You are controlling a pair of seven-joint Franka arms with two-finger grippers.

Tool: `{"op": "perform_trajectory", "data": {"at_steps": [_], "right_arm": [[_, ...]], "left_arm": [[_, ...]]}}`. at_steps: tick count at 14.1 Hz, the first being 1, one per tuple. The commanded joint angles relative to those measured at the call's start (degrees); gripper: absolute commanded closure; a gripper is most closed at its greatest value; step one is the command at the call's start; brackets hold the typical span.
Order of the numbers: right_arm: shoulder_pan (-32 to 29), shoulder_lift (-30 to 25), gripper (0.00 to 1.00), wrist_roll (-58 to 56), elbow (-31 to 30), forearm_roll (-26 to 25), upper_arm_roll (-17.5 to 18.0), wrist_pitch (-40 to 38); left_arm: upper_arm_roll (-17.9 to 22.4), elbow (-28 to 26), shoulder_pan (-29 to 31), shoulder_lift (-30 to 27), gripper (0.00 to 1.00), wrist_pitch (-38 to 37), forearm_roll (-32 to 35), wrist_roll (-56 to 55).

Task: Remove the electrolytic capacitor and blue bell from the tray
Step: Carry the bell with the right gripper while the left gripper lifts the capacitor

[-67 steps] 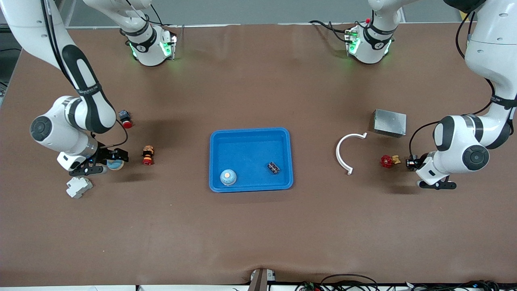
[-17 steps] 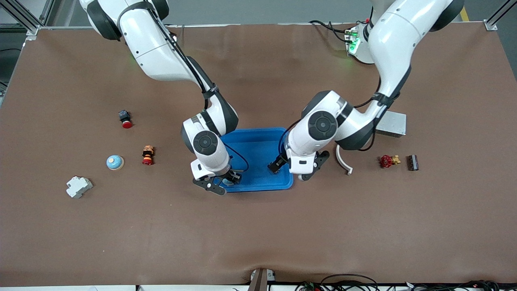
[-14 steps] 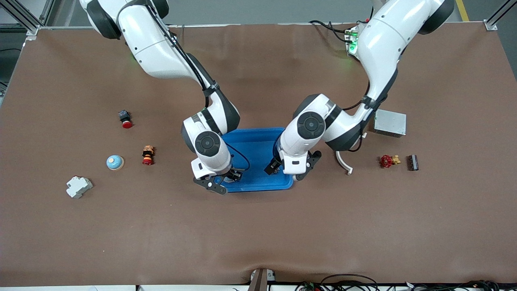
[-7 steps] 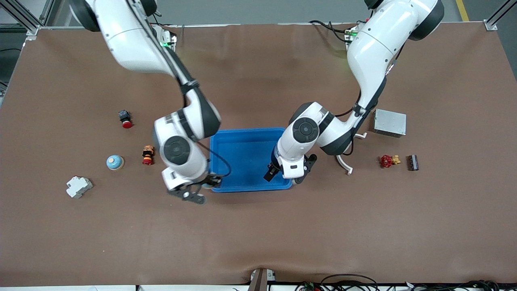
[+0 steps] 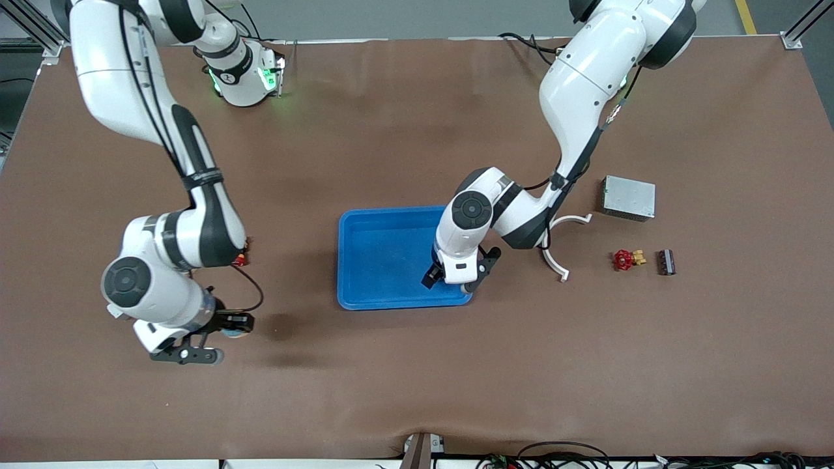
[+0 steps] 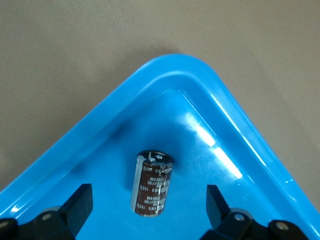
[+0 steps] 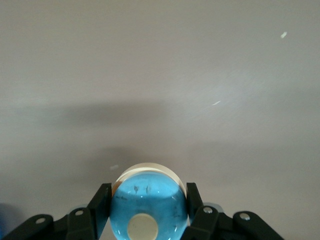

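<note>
A brown capacitor (image 6: pixel 152 185) lies on its side in a corner of the blue tray (image 5: pixel 391 225). My left gripper (image 6: pixel 148 210) hangs just over it, open, with one black finger (image 6: pixel 80 207) on each side and not touching it. In the front view the left gripper (image 5: pixel 451 275) covers the capacitor. A blue bell (image 7: pixel 147 200) with a pale button sits between the fingers of my right gripper (image 7: pixel 147 207), which is shut on it. The right gripper (image 5: pixel 228 324) is over bare table, away from the tray toward the right arm's end.
Toward the left arm's end lie a white curved piece (image 5: pixel 559 251), a grey metal box (image 5: pixel 629 197), a red valve (image 5: pixel 624 259) and a small black part (image 5: pixel 665 262). A red-tipped part (image 5: pixel 241 260) peeks out beside the right arm.
The right arm has carried the bell out of the tray's corner and off toward its own end of the table. The left gripper has come a long way from beside the red valve to over the tray, and opened wide.
</note>
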Motion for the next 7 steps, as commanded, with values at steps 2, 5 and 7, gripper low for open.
{"op": "perform_trajectory", "data": {"at_steps": [2, 5, 7], "right_arm": [[-6.7, -1.4, 1.00, -14.4, -6.5, 5.3, 1.7, 5.1], [-10.4, -1.6, 1.00, -22.0, -8.9, 7.4, 1.7, 5.1], [-13.1, -1.4, 1.00, -28.3, -9.5, 10.1, 1.8, 5.2]], "left_arm": [[0.9, 1.2, -0.7, 0.5, 0.00, 0.2, 0.2, -0.9], [1.0, 1.2, -0.7, 1.0, 0.00, 0.1, 0.2, -0.9], [1.0, 1.2, -1.0, 1.2, 0.00, 0.1, 0.2, -0.9]]}}
